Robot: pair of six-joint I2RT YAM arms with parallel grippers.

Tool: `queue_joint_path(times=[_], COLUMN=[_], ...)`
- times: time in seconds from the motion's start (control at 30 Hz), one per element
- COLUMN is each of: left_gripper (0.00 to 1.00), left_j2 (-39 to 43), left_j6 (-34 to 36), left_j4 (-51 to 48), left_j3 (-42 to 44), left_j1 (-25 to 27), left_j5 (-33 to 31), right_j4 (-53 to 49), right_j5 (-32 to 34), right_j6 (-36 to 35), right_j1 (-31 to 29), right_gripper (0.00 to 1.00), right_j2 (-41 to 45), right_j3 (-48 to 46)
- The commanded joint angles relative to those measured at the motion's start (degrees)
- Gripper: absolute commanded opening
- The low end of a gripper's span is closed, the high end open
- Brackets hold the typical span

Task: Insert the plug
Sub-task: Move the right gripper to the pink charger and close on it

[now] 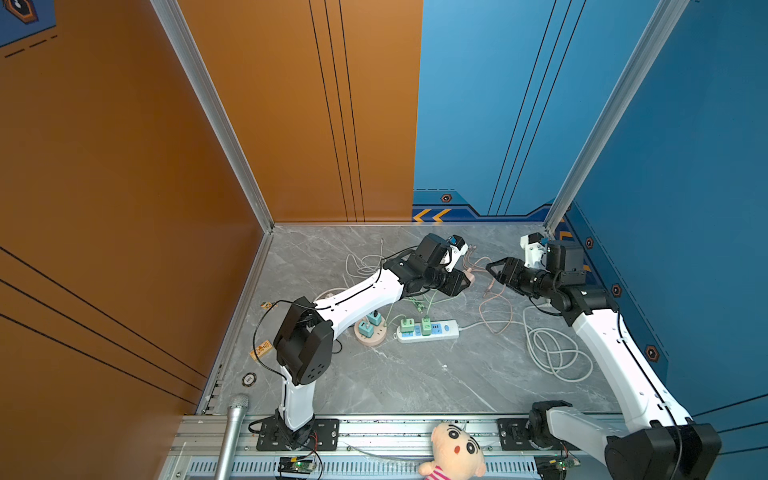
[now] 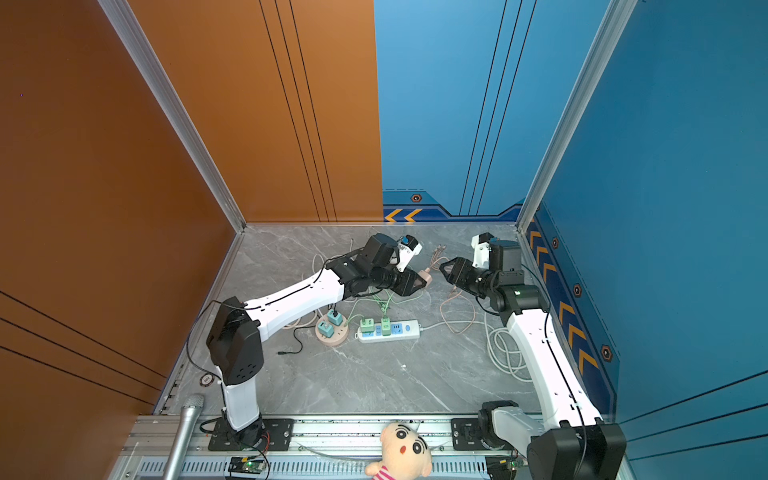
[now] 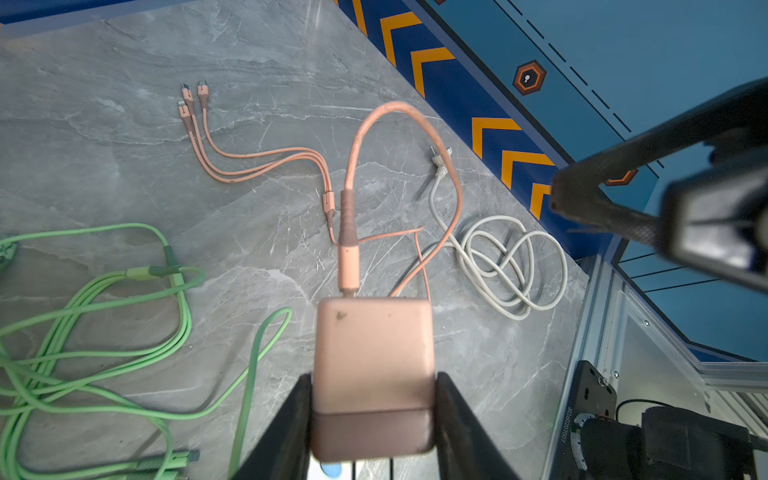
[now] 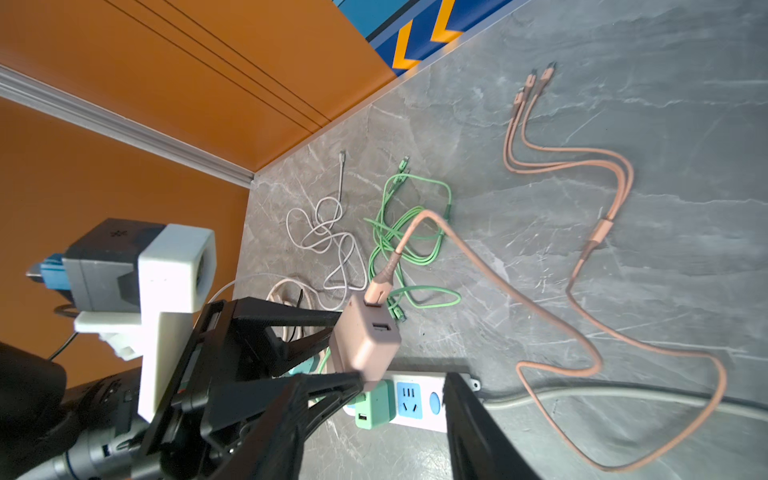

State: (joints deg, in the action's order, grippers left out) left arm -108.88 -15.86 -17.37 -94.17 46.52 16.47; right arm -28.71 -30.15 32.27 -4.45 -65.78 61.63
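Progress sits near the halfway mark, as I judge it. My left gripper [image 3: 374, 399] is clamped on the two sides of the pink charger [image 3: 372, 340] and holds it in the air toward the back of the table [image 1: 415, 386], with its pink cable [image 3: 415, 116] plugged in and trailing down onto the marble. It is not yet in any socket.

The white power strip [image 1: 451, 329] lies mid-table, closer to me than the charger. Two green chargers [image 1: 407, 324] are seated in it, and one blue socket [image 4: 409, 401] beside them looks free. That is where I would expect the plug to go, so carrying it over, lining up the pins and pressing it in are all left to do.

My right gripper [image 1: 492, 268] is partly open and empty. It sits just beside the charger with a small gap between them in both top views.

Room is tight here at the back. The two grippers nearly meet, and the right-hand wall is close behind the right arm. Green cables [image 3: 83, 353] lie under the left gripper, and my left forearm crosses above the round socket [image 1: 371, 334]. The pink cable loops close past the strip's cord end and could drag. The marble in front of the strip is bare.
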Motion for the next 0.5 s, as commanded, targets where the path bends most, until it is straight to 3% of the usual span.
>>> queue_joint_path(times=[0.0, 0.2, 0.47], left_gripper=[0.34, 0.34, 0.34], left_j2=[0.1, 0.2, 0.1], left_j6=[1.3, 1.4, 1.7], left_j4=[0.6, 0.6, 0.9], left_j3=[-1.1, -1.2, -1.5], left_j1=[0.4, 0.4, 0.8], left_j5=[-0.5, 0.0, 0.8], right_j4=[1.6, 1.8, 7.0], right_j5=[-3.3, -2.9, -8.2], right_j6=[1.1, 0.5, 2.9], right_j1=[-1.1, -1.4, -1.6], right_gripper=[0.54, 0.55, 0.56], right_j2=[-2.2, -4.5, -8.6], right_j3=[-1.2, -1.7, -3.5])
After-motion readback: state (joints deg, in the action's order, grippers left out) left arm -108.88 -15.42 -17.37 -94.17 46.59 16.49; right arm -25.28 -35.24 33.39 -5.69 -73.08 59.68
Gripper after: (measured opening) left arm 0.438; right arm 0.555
